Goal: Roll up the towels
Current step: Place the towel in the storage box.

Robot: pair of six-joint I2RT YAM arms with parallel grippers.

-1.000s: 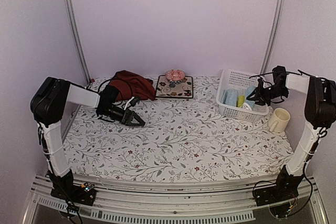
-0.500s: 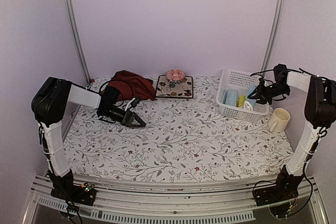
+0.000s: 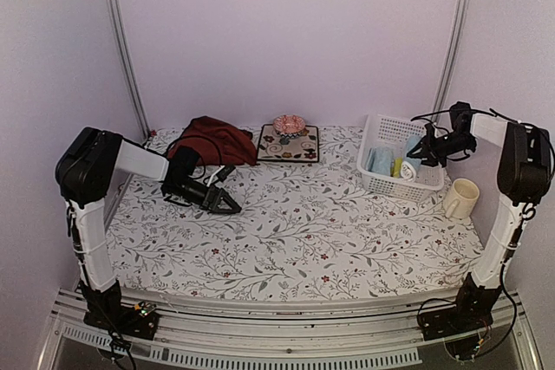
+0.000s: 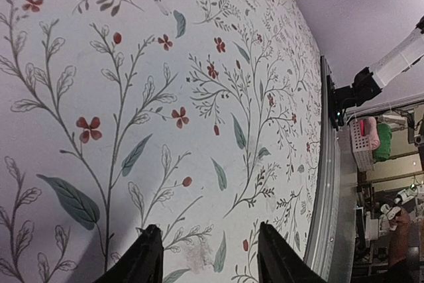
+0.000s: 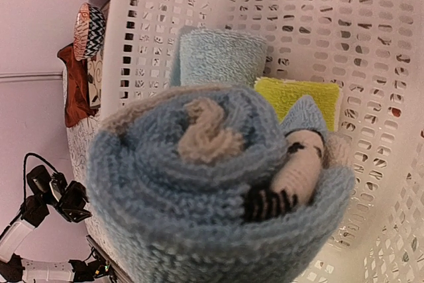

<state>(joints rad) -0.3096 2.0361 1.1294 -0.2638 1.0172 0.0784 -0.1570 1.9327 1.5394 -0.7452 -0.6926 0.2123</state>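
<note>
Your right pincer is pinching the rolled light blue towel and holds it above the white basket at the far right of the surface. In the right wrist view the roll fills most of the frame end-on, its coils tight, with a bit of cartoon mouse print on its right side; the pincer's own fingers are hidden behind the cloth there. Behind the roll, inside the basket, you can see a pale blue towel folded against the perforated wall and a yellow towel just beside it on the right.

Your left pincer sits low over the floral surface at the left, well apart from the basket. Its two dark fingers stand spread with nothing between them, only the leaf-and-flower pattern showing in the gap.

The dark red towel lies in a loose heap at the far left of the surface, behind the left arm. A square cream floral mat lies just right of it, with a small pink object on its far edge. A cream mug stands near the basket's right corner.
</note>
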